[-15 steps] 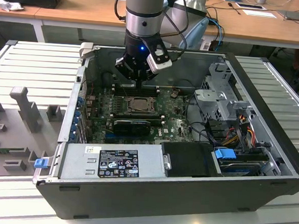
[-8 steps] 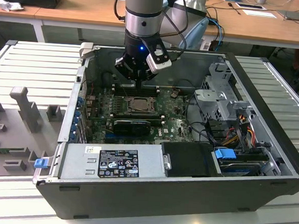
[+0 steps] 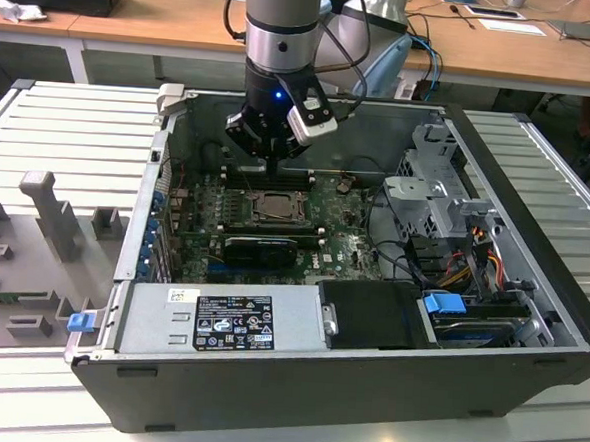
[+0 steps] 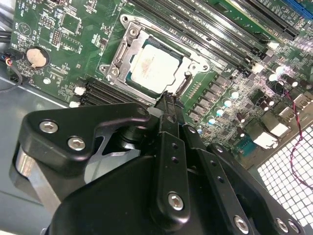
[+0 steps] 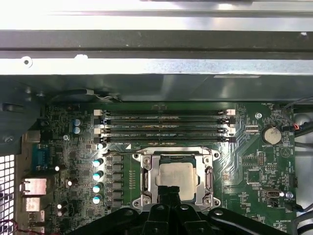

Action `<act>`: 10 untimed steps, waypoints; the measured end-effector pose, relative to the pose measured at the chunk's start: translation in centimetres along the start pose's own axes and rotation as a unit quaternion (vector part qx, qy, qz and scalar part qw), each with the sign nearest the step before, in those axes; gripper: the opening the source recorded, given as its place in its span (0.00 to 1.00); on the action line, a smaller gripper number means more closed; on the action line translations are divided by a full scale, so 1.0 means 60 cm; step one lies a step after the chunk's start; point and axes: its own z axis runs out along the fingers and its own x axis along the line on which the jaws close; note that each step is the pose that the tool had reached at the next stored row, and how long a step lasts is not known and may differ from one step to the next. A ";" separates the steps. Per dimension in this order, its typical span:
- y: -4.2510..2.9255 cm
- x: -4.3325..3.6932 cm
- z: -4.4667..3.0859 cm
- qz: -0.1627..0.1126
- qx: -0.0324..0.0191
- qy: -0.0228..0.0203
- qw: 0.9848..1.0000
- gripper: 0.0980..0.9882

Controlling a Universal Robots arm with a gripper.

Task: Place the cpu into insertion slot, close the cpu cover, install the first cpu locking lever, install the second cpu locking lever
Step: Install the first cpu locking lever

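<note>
The open computer case holds the green motherboard. Over the board hangs the gripper, its jaws together with nothing seen between them, its tip at the edge of the cpu cover. The cover lies flat over the insertion slot. In both wrist views the cpu sits in the slot, its pale top showing through the cover's window.

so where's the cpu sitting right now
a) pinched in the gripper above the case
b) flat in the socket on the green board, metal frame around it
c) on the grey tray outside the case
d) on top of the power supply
b: in the second wrist view the cpu lies flat on the motherboard, inside the window of the cpu cover.
</note>
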 end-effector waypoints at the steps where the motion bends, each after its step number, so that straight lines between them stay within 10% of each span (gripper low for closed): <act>1: 0.000 0.001 0.000 -0.005 0.000 0.000 1.000 0.01; 10: 0.000 0.025 -0.001 -0.007 0.000 0.000 1.000 0.01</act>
